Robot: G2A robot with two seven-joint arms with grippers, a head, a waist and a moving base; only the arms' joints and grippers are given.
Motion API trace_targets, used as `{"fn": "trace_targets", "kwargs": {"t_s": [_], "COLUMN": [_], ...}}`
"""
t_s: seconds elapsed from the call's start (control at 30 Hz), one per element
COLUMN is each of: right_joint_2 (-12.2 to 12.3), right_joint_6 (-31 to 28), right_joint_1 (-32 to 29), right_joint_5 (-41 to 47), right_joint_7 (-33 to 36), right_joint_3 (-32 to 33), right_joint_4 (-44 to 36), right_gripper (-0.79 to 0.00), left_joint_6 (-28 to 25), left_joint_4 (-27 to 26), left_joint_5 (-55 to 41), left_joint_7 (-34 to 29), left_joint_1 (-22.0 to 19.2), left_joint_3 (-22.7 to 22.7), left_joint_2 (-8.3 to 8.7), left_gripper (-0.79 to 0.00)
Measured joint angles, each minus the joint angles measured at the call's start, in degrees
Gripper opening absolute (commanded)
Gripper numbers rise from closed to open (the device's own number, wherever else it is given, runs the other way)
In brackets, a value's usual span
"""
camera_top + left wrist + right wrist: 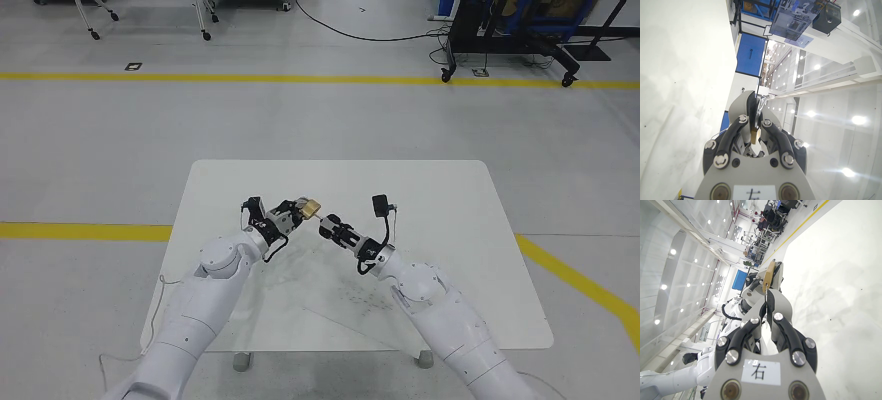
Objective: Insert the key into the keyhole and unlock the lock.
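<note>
Key (765, 300) tight in right gripper (767, 297), at keyhole (765, 283)

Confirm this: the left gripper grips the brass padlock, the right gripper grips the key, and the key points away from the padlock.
One error: the key points at the padlock, its tip at the keyhole, as the right wrist view shows. The rest stands: the left gripper grips the brass padlock, the right gripper the key.
</note>
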Motion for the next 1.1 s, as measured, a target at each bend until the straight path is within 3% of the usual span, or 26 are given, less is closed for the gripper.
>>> {"fn": "trace_targets", "kwargs": {"t_s": [0.43,0.67,1.1], "right_joint_2": [-0.1,-0.2,-0.3], "right_joint_6": [-0.3,0.1,0.1], "right_joint_1": [-0.2,-0.3,-0.6], "right_joint_5": [1.0,0.6,0.5], "right_joint_7": [0.1,-0.3,-0.4], "right_joint_3": [0.3,0.3,0.3], "right_joint_4": [0.2,-0.1,-0.6], "right_gripper": [-0.785,-0.785,-0.785], "left_joint_6": [-2.7,-8.3,-8.0], "left_joint_4": [-1.2,-3.4,-3.6], "left_joint_5": [4.0,9.9,12.5], "left_joint_7": [0.4,2.9,2.0], "left_joint_1": [0.5,1.6,1.7], "left_joint_3": [0.2,0.5,0.7], "left_joint_2": [0.06,0.25,0.25], "left_gripper": [-0.785,-0.785,-0.785]}}
